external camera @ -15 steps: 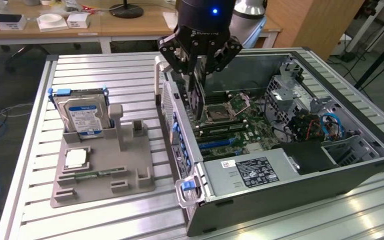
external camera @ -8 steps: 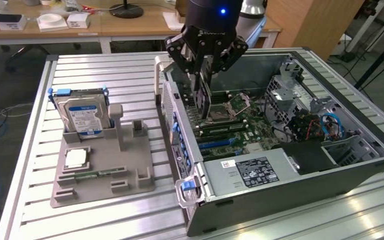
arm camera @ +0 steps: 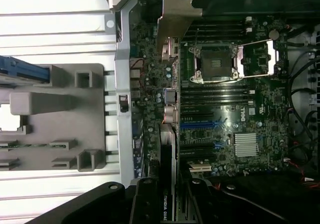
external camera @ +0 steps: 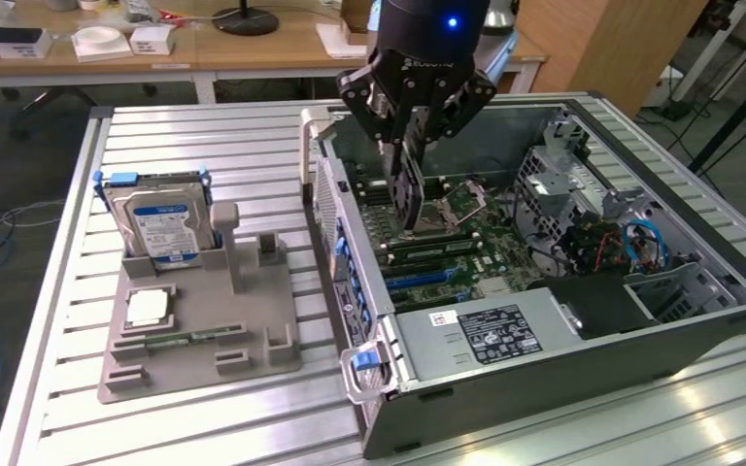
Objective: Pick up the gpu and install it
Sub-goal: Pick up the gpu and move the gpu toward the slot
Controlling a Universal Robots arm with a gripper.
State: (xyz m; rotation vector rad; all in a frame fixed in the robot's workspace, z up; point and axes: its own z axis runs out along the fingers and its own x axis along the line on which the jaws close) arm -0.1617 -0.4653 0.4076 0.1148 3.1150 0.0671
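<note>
A: Ext. view first: gripper (external camera: pixel 407 146) state?
B: Clamped on upper end of gpu (external camera: pixel 408 189). Hangs over open PC case (external camera: pixel 581 383), above motherboard (external camera: pixel 477 243). Touching board or not: can't tell.
A: Long axis?
B: Near upright, slightly tilted, free end pointing down into case. Thin, flat, black, rectangular.
A: Rest of ext. view?
B: Ribbed alu table (external camera: pixel 205 136). 1 grey moulded plastic fixture (external camera: pixel 186 374) on the exterior view's left of case. In it: 1 silver hard drive (external camera: pixel 159 228) w/ blue label, upright; 1 slim green memory stick (external camera: pixel 191 338), flat. In case: 1 boxy silver PSU (external camera: pixel 477 335) w/ white label.
A: Wrist view?
B: Same gripper (arm camera: pixel 169 206), dark fingers (arm camera: pixel 145 204) pinching gpu (arm camera: pixel 167 149) from both sides. Runs lengthwise straight away from cam, w/ bent silver sheet-metal bracket (arm camera: pixel 181 14) at far end. Below: 1 square CPU socket (arm camera: pixel 215 64) w/ shiny metal frame, 1 finned silver heatsink (arm camera: pixel 245 144). Grey fixture (arm camera: pixel 55 119) just beside case wall.
</note>
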